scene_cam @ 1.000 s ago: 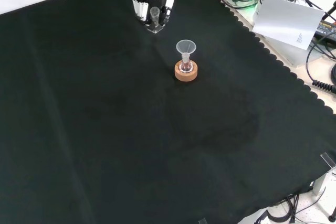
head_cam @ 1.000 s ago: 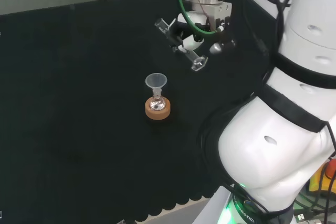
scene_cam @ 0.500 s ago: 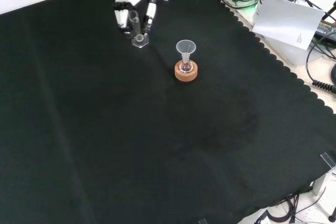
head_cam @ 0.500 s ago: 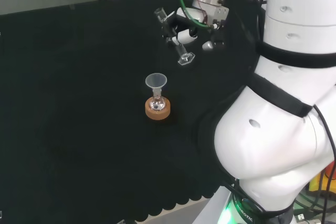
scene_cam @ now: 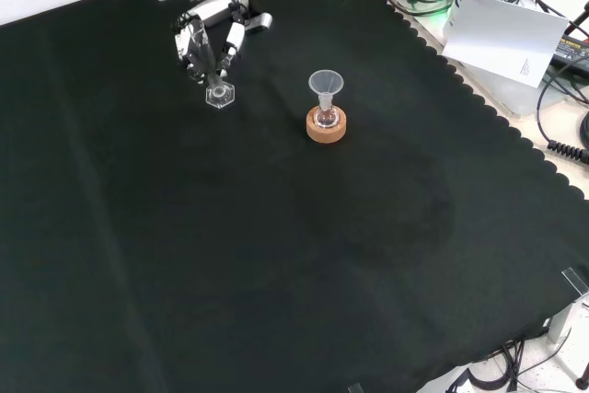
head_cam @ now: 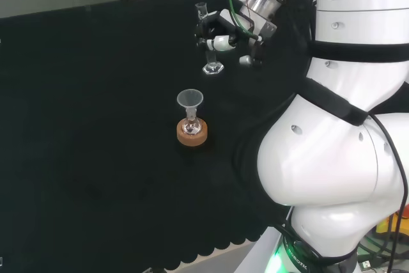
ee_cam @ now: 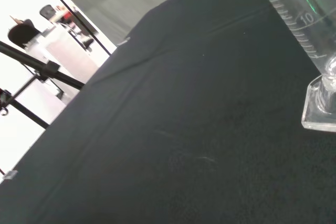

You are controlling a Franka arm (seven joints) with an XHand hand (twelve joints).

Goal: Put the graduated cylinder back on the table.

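The clear graduated cylinder [head_cam: 209, 39] stands nearly upright, its hexagonal foot [scene_cam: 220, 96] still in the air above the black cloth. The hand [head_cam: 220, 33] has its fingers curled round the cylinder's tube. From the front, the hand [scene_cam: 210, 32] reaches down from the top with the tube between its fingers. Close up in the wrist view, the cylinder's marked tube [ee_cam: 299, 14] and its foot [ee_cam: 318, 109] stand over the cloth. A cork ring [head_cam: 192, 133] holds a small flask with a clear funnel [head_cam: 190, 100] in its neck, nearer the bench's front than the cylinder.
The cork ring with flask and funnel [scene_cam: 326, 108] stands right of the cylinder in the front view. The arm's big white links [head_cam: 332, 126] take up the head view's right side. Cables and a white sheet [scene_cam: 506, 29] lie beyond the cloth's scalloped edge.
The hand has carried the cylinder leftward and farther off in the head view, turning it from tilted to nearly upright with its foot still above the cloth. Flask and funnel stayed put.
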